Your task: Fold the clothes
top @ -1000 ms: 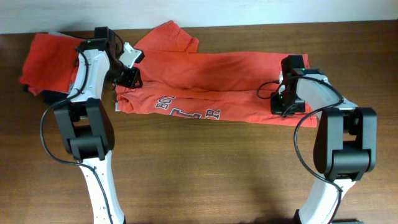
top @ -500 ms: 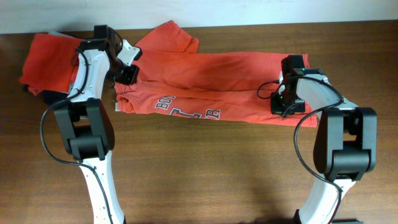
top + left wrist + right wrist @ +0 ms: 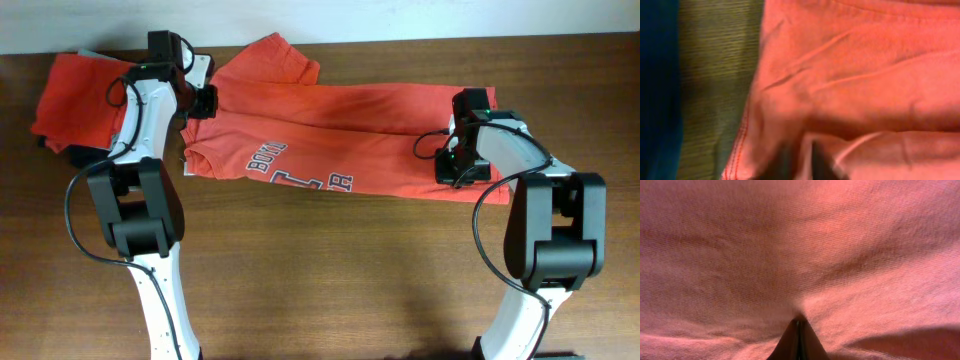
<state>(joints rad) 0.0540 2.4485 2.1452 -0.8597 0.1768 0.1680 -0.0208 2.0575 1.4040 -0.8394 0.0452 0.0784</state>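
An orange T-shirt (image 3: 340, 125) with white lettering lies stretched across the back of the table, folded lengthwise. My left gripper (image 3: 203, 101) is at its left end near the collar. In the left wrist view its dark fingers (image 3: 805, 161) are slightly open at a fold of the orange shirt (image 3: 850, 75). My right gripper (image 3: 452, 172) rests on the shirt's right end. In the right wrist view its fingers (image 3: 799, 330) are shut, pinching the orange cloth (image 3: 790, 245).
A second orange garment (image 3: 75, 90) lies at the back left corner, with something dark under its front edge. The left wrist view shows blue cloth (image 3: 657, 90) and a strip of wooden table (image 3: 715, 75). The wooden table (image 3: 330, 270) extends to the front.
My left gripper has moved toward the back of the table, pulling the shirt's left edge with it and baring more of the lettering. The right gripper has not moved.
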